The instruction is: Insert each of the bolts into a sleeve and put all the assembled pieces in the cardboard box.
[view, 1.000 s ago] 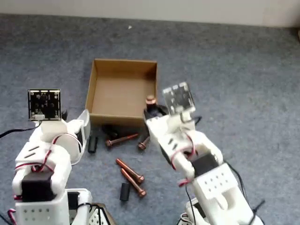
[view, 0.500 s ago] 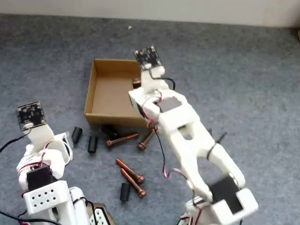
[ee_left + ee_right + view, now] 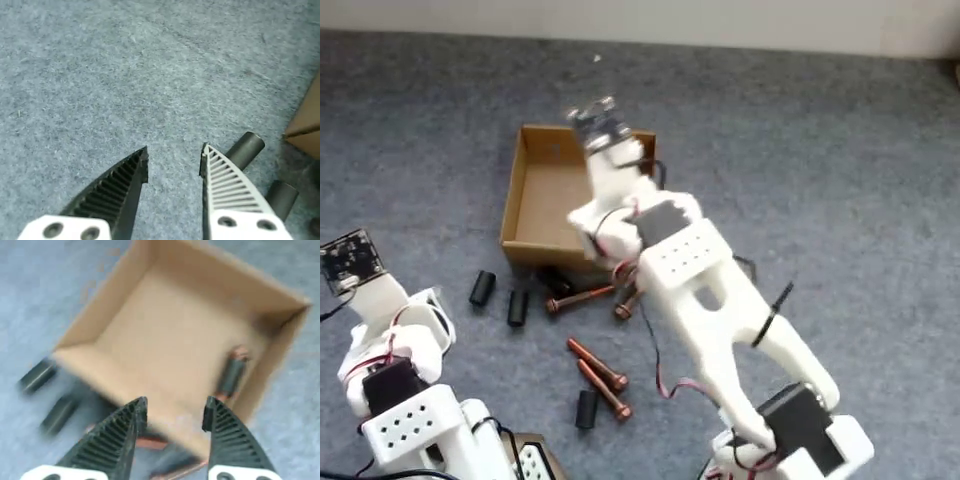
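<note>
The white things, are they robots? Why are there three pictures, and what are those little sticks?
Yes, two robot arms: the left arm and the right arm. One picture looks down from above. The other two come from cameras on each arm's wrist, so you see the left pincer and the right pincer, both open and holding nothing. On the grey carpet lie copper bolts and black sleeves. In the cardboard box lies one finished piece, a bolt inside a sleeve.

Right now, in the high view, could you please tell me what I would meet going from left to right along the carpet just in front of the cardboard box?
first black sleeve → second black sleeve → copper bolt lying crosswise → right arm. The pieces half hidden at the arm's edge are left out.
</note>
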You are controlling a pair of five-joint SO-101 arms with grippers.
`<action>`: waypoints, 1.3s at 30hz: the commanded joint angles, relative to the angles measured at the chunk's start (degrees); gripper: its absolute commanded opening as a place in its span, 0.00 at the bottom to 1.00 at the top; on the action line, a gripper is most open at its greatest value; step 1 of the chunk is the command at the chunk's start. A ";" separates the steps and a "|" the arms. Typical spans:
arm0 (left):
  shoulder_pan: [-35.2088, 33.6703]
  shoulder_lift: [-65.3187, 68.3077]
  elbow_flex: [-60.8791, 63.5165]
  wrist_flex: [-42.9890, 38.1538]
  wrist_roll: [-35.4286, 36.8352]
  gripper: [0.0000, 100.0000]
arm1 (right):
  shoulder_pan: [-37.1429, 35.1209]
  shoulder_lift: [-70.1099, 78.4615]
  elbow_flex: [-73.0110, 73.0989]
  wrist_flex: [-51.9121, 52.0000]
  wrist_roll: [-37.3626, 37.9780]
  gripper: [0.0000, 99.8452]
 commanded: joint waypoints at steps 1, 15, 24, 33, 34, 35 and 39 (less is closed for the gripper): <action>-1.36 -0.40 -0.48 -1.05 0.70 0.19 | -7.08 -2.07 -0.22 2.51 -0.53 0.17; -1.10 -0.40 -0.22 -1.14 0.70 0.19 | -12.79 24.13 -11.56 1.63 -0.26 0.17; -1.01 -0.40 -0.22 -1.14 0.70 0.19 | -10.95 32.22 -18.07 1.63 -0.18 0.17; -1.01 -0.40 -0.13 -1.14 0.70 0.19 | -9.89 37.14 -20.00 1.89 5.45 0.00; -1.01 -0.40 -0.13 -1.14 0.70 0.19 | -9.80 36.44 -20.00 3.30 5.45 0.01; -1.01 -0.40 -0.13 -1.14 0.70 0.19 | -9.80 35.21 -20.00 5.23 5.45 0.01; -1.01 -0.40 -0.04 -1.05 0.70 0.19 | -9.80 26.15 -20.09 9.89 5.36 0.00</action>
